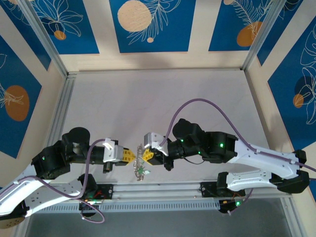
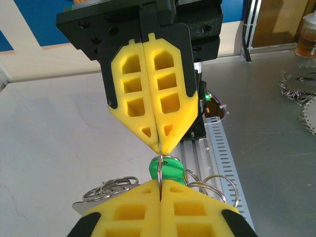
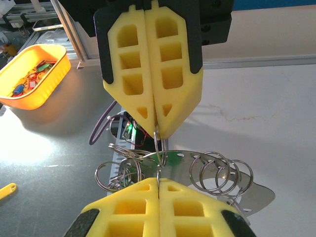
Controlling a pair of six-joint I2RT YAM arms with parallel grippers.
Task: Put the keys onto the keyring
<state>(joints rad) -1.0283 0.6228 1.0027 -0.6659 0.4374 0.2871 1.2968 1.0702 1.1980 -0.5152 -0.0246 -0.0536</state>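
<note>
My left gripper [image 1: 130, 155] and right gripper [image 1: 147, 155] meet tip to tip at the table's near edge, both shut. One thin silvery split ring [image 2: 159, 168] is pinched between them. In the left wrist view it runs from my left gripper [image 2: 160, 183] up into the right gripper [image 2: 160, 148]. A green-headed key [image 2: 174, 174] hangs on that ring. In the right wrist view the ring [image 3: 158, 148] joins my right gripper [image 3: 158, 181] to the left gripper [image 3: 157, 132]. It passes through the keyring [image 3: 210, 160], a curved silvery band with holes that carries several loose rings [image 3: 222, 175].
More split rings [image 2: 108, 188] lie under the fingers, and the bunch hangs below the tips [image 1: 139, 169]. A slotted aluminium rail [image 2: 217, 143] runs along the near edge. An orange tray [image 3: 32, 74] of small items stands off the table. Purple cables [image 1: 207, 103] arc over the right arm.
</note>
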